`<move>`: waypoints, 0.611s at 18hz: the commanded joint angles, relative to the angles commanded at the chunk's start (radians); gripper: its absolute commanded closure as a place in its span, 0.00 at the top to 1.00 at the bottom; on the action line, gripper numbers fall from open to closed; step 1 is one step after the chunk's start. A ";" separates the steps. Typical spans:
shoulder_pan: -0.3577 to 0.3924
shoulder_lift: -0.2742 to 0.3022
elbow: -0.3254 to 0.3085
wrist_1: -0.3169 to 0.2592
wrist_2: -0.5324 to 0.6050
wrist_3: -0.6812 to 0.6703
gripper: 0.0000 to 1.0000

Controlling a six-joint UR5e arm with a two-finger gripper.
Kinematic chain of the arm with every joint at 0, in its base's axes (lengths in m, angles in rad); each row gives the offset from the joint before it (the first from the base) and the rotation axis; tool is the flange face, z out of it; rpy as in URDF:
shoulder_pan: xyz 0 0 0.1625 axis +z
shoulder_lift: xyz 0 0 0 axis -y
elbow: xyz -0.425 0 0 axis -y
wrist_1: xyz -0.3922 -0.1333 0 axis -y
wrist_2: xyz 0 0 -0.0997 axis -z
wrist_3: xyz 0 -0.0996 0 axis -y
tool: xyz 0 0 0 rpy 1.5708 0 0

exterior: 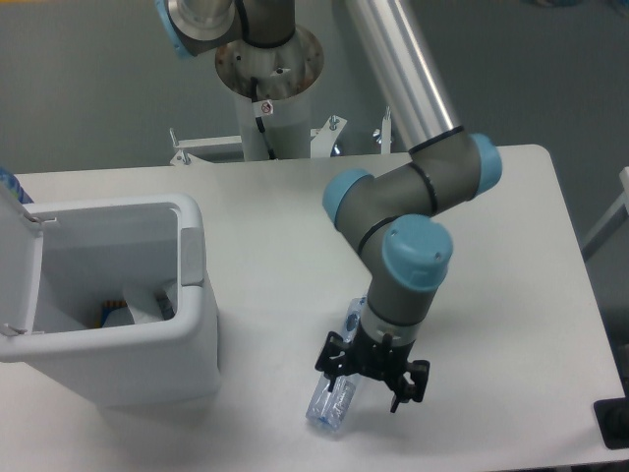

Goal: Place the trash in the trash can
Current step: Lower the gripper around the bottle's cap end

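With its fingers spread wide, the gripper (371,376) hangs right over the water bottle (336,391) lying flat on the table; light, slick, crushable, best pinched mid-body.

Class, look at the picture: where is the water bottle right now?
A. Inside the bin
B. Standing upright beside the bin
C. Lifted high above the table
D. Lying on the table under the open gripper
D: the bottle lies flat on the table, with the open gripper straddling it; it is outside the bin.
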 joint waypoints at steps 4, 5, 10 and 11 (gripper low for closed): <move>-0.022 -0.005 -0.006 0.000 0.008 -0.009 1.00; -0.023 -0.005 -0.008 0.000 0.009 -0.009 1.00; -0.035 -0.011 -0.037 0.000 0.014 -0.006 1.00; -0.035 -0.018 -0.034 0.000 0.023 -0.005 1.00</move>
